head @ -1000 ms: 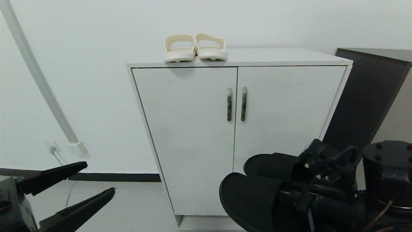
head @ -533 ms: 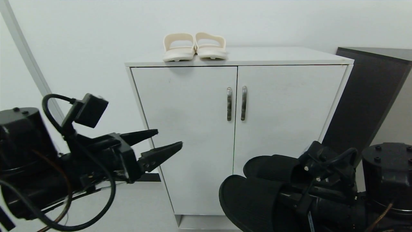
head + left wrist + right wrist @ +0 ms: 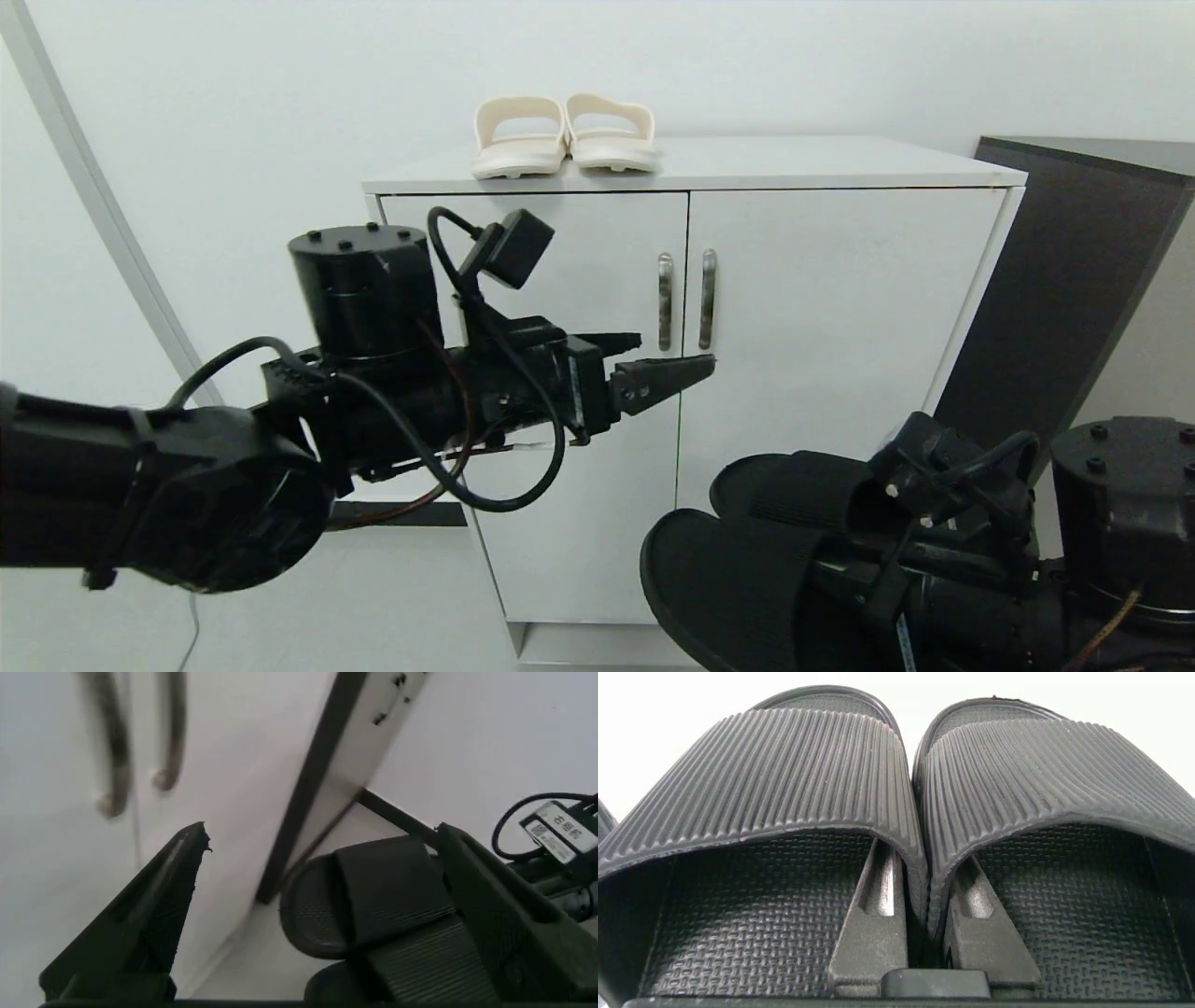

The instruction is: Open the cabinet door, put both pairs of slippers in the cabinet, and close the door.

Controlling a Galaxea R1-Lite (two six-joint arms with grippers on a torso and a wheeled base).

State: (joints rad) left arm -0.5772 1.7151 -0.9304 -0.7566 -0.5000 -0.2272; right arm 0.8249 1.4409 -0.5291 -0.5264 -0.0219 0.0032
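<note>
A plain white wall (image 3: 233,112) is crossed at the left by a slanting grey strip (image 3: 93,177) and edged at its foot by a black skirting band (image 3: 411,514). A pale grey floor (image 3: 392,597) is seen below, and a dark furniture unit (image 3: 1055,280) is set at the right

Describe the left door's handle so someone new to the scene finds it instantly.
Find the white two-door cabinet; two upright metal handles hang side by side at the seam between its doors. The left door handle is the one on the robot's left of that seam, on the door below the cream slippers. Its twin, the right door handle, sits on the other door.
</note>
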